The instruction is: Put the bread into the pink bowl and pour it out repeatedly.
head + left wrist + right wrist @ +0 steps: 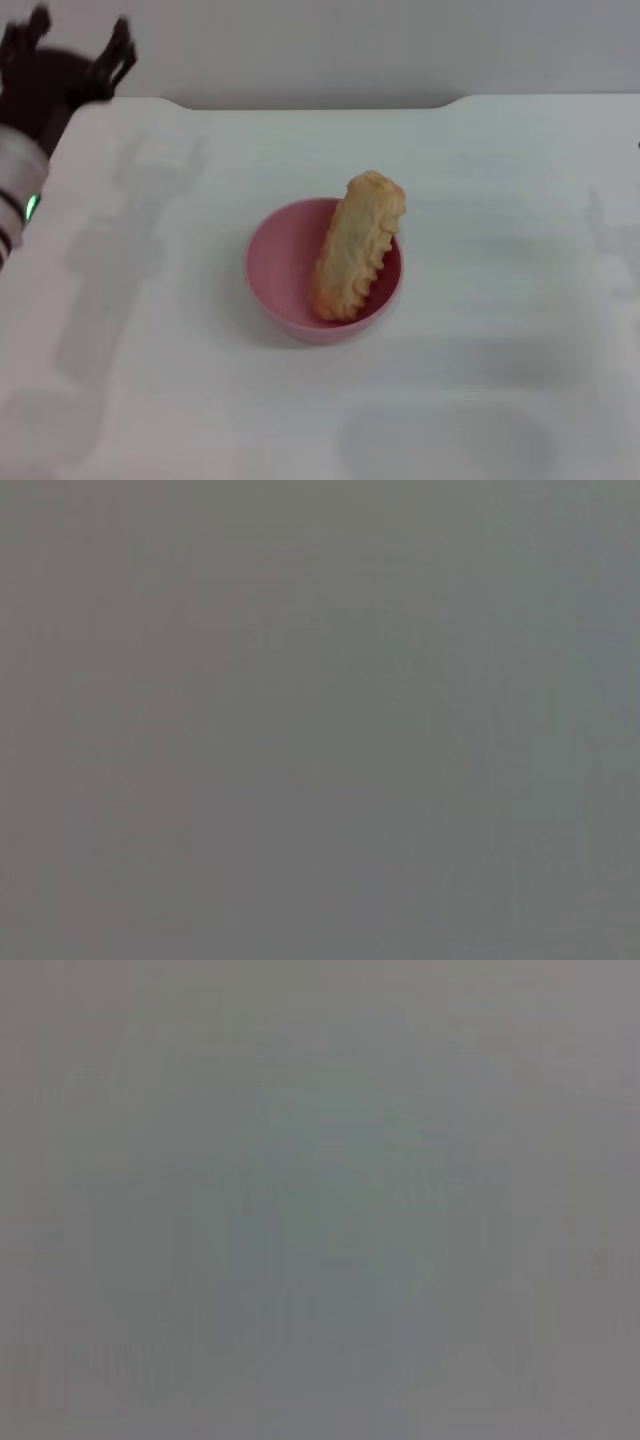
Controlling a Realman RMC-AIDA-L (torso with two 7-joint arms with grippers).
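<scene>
Currently the bread (357,247) sits propped in the pink bowl (285,272), on the bowl's right side, its lower end down in the hollow and its upper end riding over the far right rim. Its long axis runs from near-left to far-right in the head view, tilted steeply upward, with the scalloped edge facing right. The bowl stands upright near the middle of the white table (500,380).

Since the loaf leans on the rim and pokes past it, the likely trouble is a slip: a nudge to the bowl could tip the bread out over the right side too soon, and a grip on the rim near the loaf could pinch the bread or knock it loose. Tilting the bowl toward its left would probably make the bread jam across the hollow instead of sliding out.

At the far left corner, the left gripper (75,45) hangs well apart from the bowl, fingers spread and holding nothing. No right gripper shows; both wrist views are featureless.
</scene>
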